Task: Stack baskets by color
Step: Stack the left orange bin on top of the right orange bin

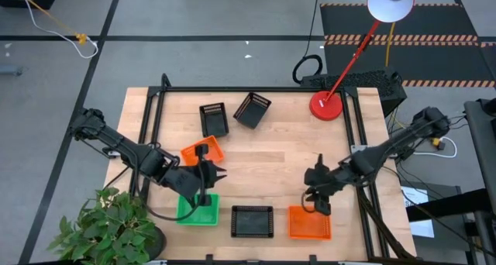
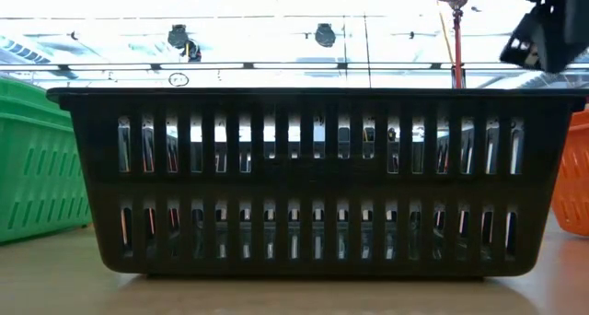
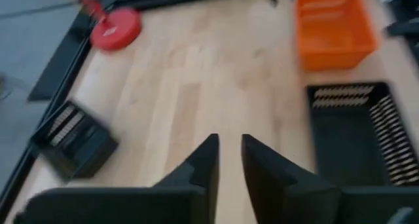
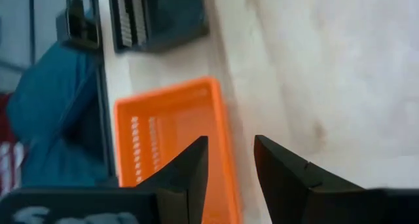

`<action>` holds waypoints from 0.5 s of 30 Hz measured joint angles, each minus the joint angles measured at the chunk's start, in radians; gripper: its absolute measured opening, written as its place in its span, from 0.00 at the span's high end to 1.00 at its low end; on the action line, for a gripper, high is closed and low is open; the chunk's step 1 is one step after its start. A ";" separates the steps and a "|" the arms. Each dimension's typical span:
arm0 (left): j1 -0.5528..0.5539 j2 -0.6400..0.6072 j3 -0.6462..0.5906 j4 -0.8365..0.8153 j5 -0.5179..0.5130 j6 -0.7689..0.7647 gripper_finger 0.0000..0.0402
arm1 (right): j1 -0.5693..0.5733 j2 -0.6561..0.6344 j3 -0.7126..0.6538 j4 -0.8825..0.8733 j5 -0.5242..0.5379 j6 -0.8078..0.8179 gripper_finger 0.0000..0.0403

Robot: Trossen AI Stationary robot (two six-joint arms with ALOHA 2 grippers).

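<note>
The left gripper [image 1: 208,189] hangs slightly open and empty above bare table near the green basket [image 1: 198,210], while the right gripper [image 1: 320,205], open and empty, is just over the orange basket [image 1: 309,223]

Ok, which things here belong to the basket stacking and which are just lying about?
Job: green basket, two orange baskets, three black baskets; left gripper by the green, right gripper by an orange.
Lying about: red lamp, potted plant.

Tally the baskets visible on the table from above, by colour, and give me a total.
Black baskets: 3
Orange baskets: 2
Green baskets: 1
Total: 6 visible stacks or single baskets; whether any holds others nested inside cannot be told.
</note>
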 joint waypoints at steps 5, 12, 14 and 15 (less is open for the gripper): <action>-0.002 0.000 0.000 -0.163 -0.097 -0.116 0.67 | 0.065 -0.072 0.000 -0.021 0.186 -0.002 0.70; 0.022 0.019 -0.002 -0.261 -0.116 -0.223 0.55 | 0.094 -0.103 0.000 -0.031 0.380 -0.138 0.70; 0.021 0.020 -0.005 -0.272 -0.116 -0.245 0.54 | 0.093 -0.103 0.000 -0.035 0.381 -0.164 0.70; 0.022 0.022 -0.012 -0.285 -0.115 -0.256 0.54 | 0.093 -0.103 0.000 -0.034 0.381 -0.172 0.70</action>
